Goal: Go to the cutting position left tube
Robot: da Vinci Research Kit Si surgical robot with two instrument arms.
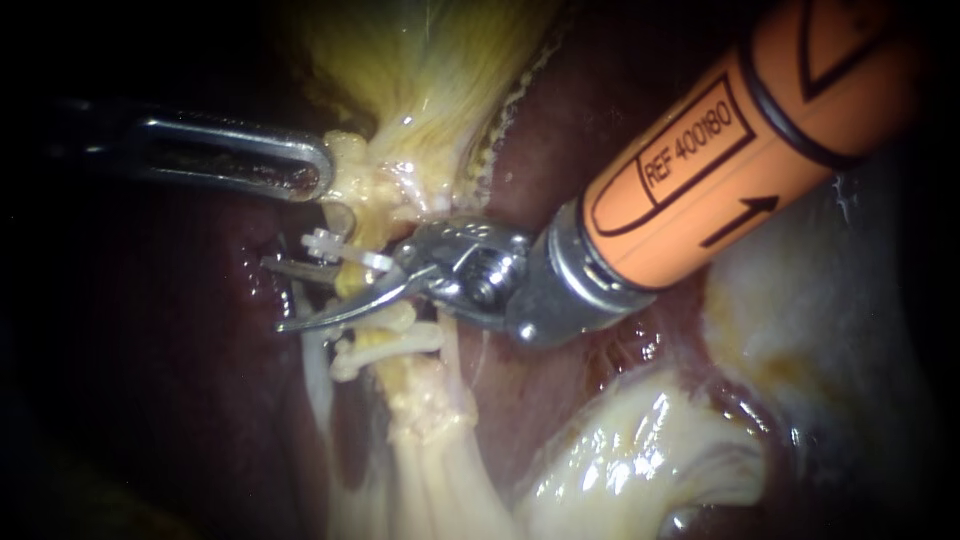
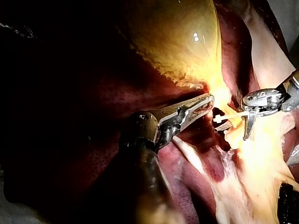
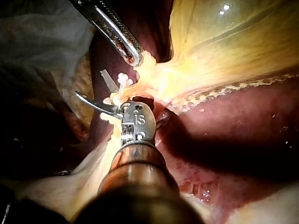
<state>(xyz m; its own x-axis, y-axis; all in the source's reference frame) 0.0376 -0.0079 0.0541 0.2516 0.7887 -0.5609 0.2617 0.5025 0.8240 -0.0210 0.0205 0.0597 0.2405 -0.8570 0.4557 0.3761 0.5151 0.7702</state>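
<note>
Through the endoscope, the left instrument (image 1: 320, 168) reached in to the narrow lower end of the gallbladder (image 1: 430, 70); its jaws were closed on the pale yellow tissue there. The right instrument (image 1: 290, 293) came down from the upper right on an orange shaft; it ended in two thin blades, and these stood apart with a plain gap between them. The tube (image 1: 352, 283) ran up and down through that gap, one blade on either side of it; I could not tell whether either blade touched it. A white clip (image 1: 335, 243) sat on the tube just above the blades, and more clips (image 1: 395, 322) just below them; dark liver (image 1: 150, 350) lay all around.

From the left wrist, the left instrument (image 2: 205, 105) had its jaws pinched on the tissue just under the gallbladder (image 2: 177, 37); ahead of it the right instrument (image 2: 235, 130) had its blades spread, one pointing down past the tube (image 2: 233, 122); the spot was too bright to make out much more.

From the right wrist, the right instrument (image 3: 89, 82) showed its blades splayed in a V; the tube (image 3: 114, 98) with its clips (image 3: 122, 77) lay in the crotch of the V; just beyond, the left instrument (image 3: 135, 56) gripped the tissue where the gallbladder (image 3: 224, 42) narrowed.
</note>
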